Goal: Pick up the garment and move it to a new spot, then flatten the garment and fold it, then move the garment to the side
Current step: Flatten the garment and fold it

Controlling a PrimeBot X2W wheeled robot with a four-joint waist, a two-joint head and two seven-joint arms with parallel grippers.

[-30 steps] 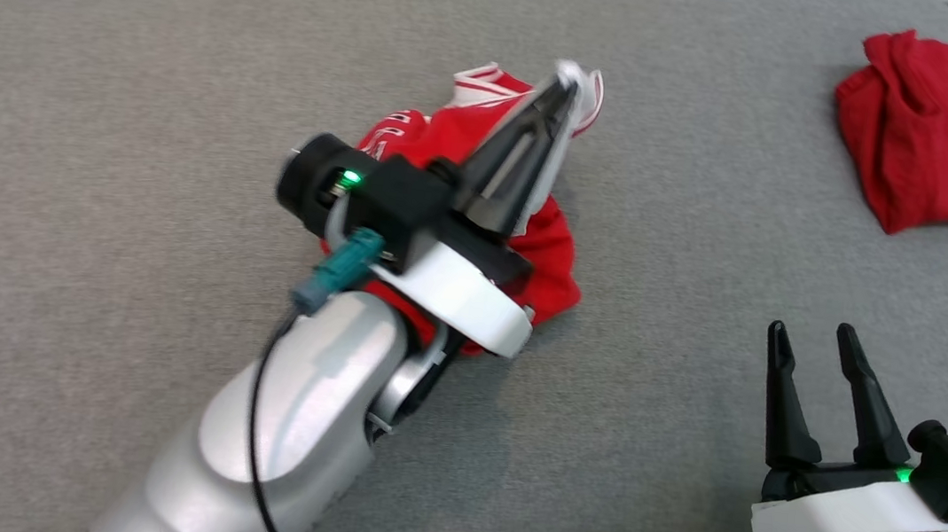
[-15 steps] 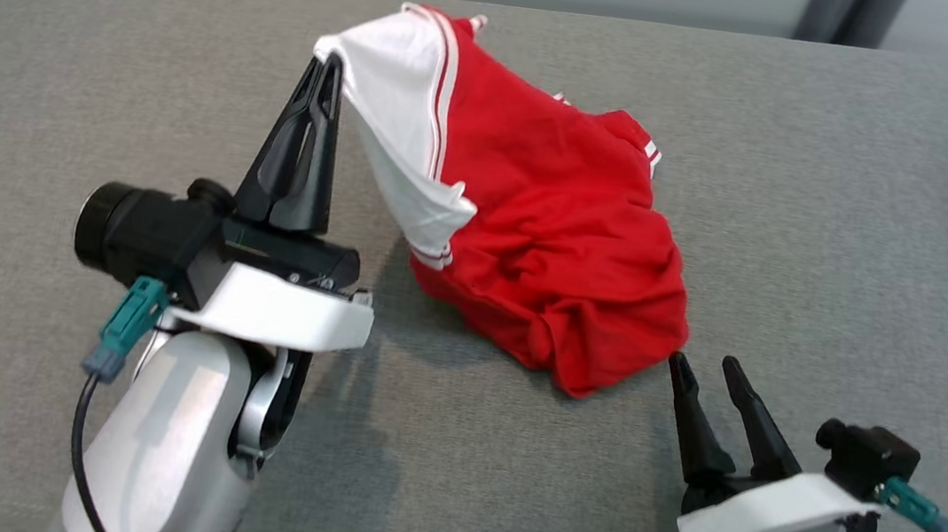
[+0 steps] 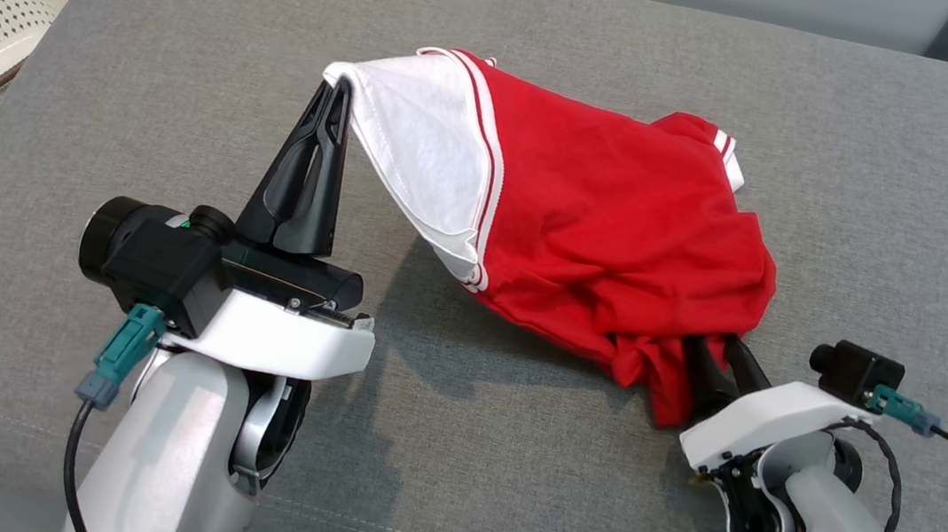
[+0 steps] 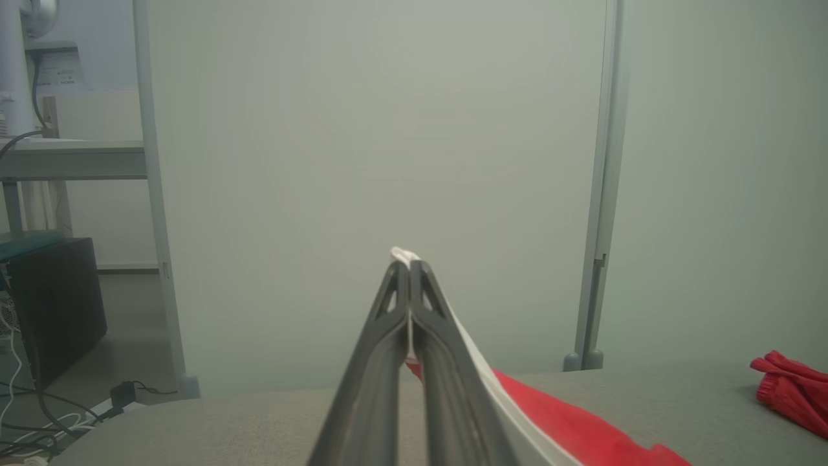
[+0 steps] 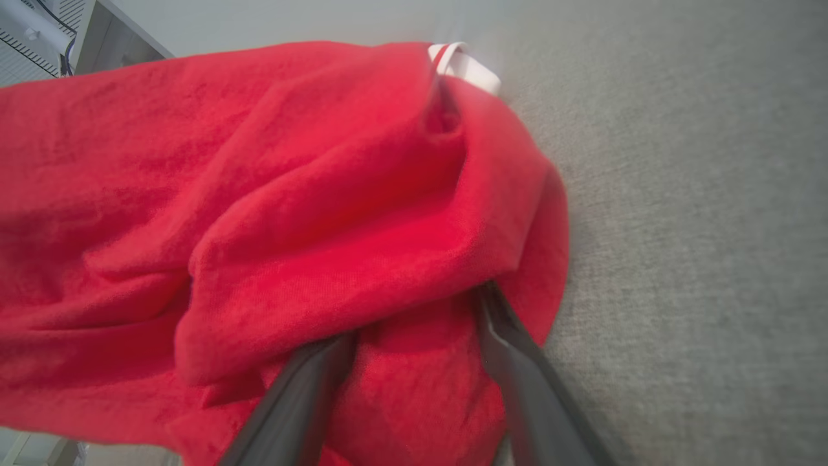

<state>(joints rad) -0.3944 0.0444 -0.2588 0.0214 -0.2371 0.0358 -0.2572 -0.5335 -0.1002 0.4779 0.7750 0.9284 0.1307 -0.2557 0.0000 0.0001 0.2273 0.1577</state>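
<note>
A: Jaw status?
B: Left gripper jaws pinch the garment by its white hem. Right gripper jaws spread, tips hidden under red cloth.
A: Location?
B: Centre of the grey cushion. A pale wall panel stands beyond the far edge.

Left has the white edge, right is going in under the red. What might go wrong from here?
1. The left claw pinches only the very tip of the white edge of the garment, lifted off the cushion; a hard pull may slip it free.
2. The right claw stands open around a bunched fold, its tips hidden under red cloth; closing there may catch several layers, so the garment would not spread flat.
</note>
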